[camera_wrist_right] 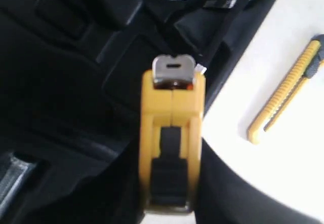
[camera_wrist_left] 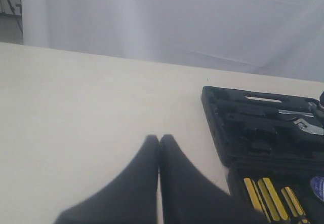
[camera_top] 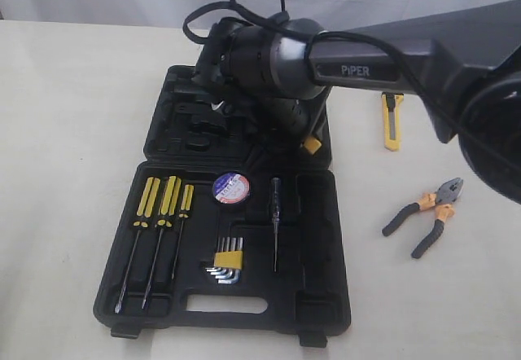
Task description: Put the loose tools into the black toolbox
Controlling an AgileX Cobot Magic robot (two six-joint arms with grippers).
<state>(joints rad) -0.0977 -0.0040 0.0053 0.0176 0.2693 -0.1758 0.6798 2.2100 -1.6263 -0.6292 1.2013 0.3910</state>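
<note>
On the cream desk (camera_top: pixel 65 132), the black toolbox (camera_top: pixel 313 238) already had the tape roll (camera_top: pixel 230 187) inside. The right gripper (camera_top: pixel 303 132) squeezed the yellow tape measure (camera_wrist_right: pixel 172 127) above it; the left gripper (camera_wrist_left: pixel 158 140) was pinched together. The utility knife (camera_top: pixel 392 120) and pliers (camera_top: pixel 427 211) waited outside.

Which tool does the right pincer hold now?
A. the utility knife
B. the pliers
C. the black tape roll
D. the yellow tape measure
D: the right wrist view shows the yellow tape measure clamped in the right pincer. The pliers and utility knife lie on the table, and the black tape roll sits in the toolbox.
</note>
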